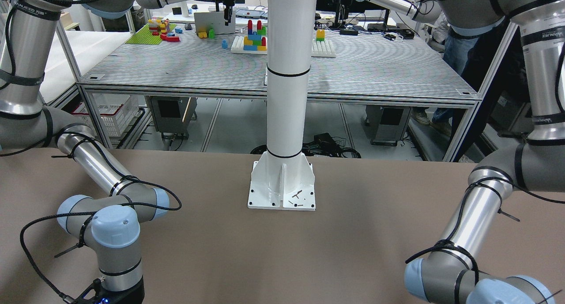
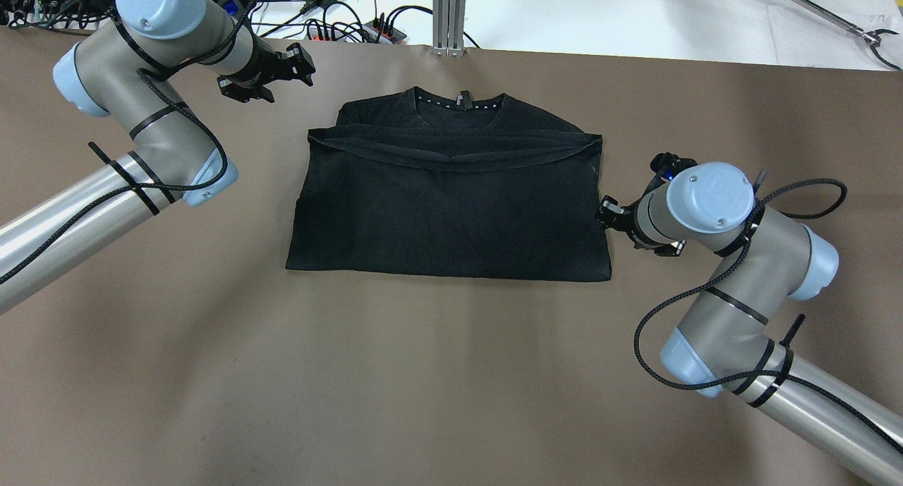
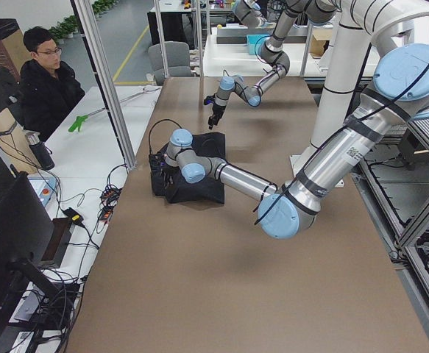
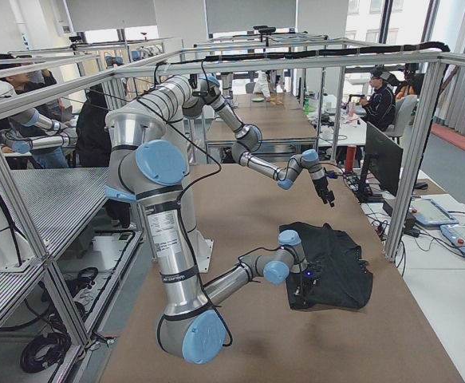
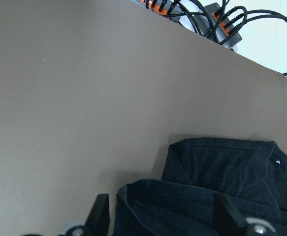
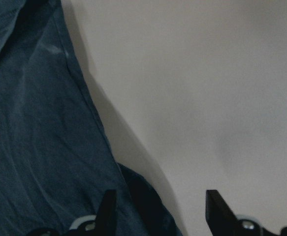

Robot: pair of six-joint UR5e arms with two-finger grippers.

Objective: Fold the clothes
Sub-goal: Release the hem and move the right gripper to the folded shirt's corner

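The black T-shirt (image 2: 451,211) lies folded on the table (image 2: 451,373) (collar farthest from the robot), with the left gripper (image 2: 305,68) and right gripper (image 2: 605,214) both spread and empty.

Both arms are the same build. Left arm (image 2: 70,211) and right arm (image 2: 818,401): brushed silver tubes, grey joint housings, pale blue round end caps (image 2: 709,193) with small screws in the face. A black braided cable (image 2: 636,338) runs outside each arm, strapped on with black zip ties (image 2: 791,331), tails left uncut. Black bands sit at the joints; one carries white lettering (image 1: 33,10), too small to read. Blue LED (image 1: 103,300) lit at the right wrist. Left gripper (image 5: 163,219) and right gripper (image 6: 160,211): black, flat fingers. The mount is a white column (image 1: 288,74) on a white gusseted base plate (image 1: 282,193), with dark screws round its edge.
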